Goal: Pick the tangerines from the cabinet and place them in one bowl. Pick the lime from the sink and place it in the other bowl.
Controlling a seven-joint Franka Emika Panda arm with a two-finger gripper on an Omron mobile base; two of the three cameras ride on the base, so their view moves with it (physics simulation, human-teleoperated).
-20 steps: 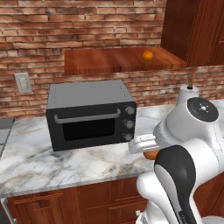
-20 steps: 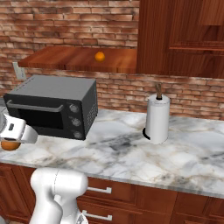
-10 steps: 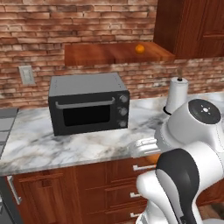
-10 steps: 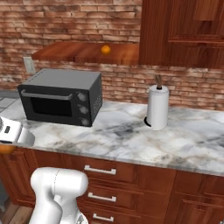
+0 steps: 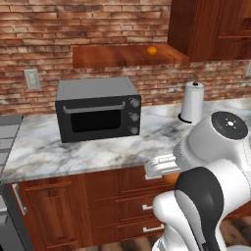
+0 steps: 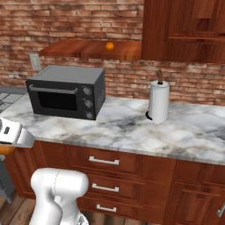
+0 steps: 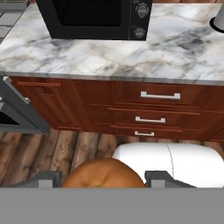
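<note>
My gripper (image 7: 103,180) is shut on one orange tangerine (image 7: 104,174), which bulges up between the two dark fingertips. In the left base view the hand (image 5: 164,168) hangs in front of the counter edge with the tangerine (image 5: 171,178) under it. The right base view has the hand (image 6: 11,134) at the far left, the fruit (image 6: 6,149) just below. A second tangerine (image 5: 152,50) (image 6: 109,45) rests on the open shelf of the reddish-brown cabinet (image 5: 112,56) (image 6: 79,48). The lime, the sink and both bowls are out of view.
A black toaster oven (image 5: 98,115) (image 6: 66,92) and a paper towel roll (image 5: 192,102) (image 6: 158,102) stand on the marble counter (image 5: 44,157) (image 6: 132,127). Wooden drawers with metal handles (image 7: 160,95) front it. A stove edge (image 5: 7,132) sits at the left.
The whole picture has shifted: the base has backed away from the counter, so drawers and floor now show. The gripper still holds the tangerine.
</note>
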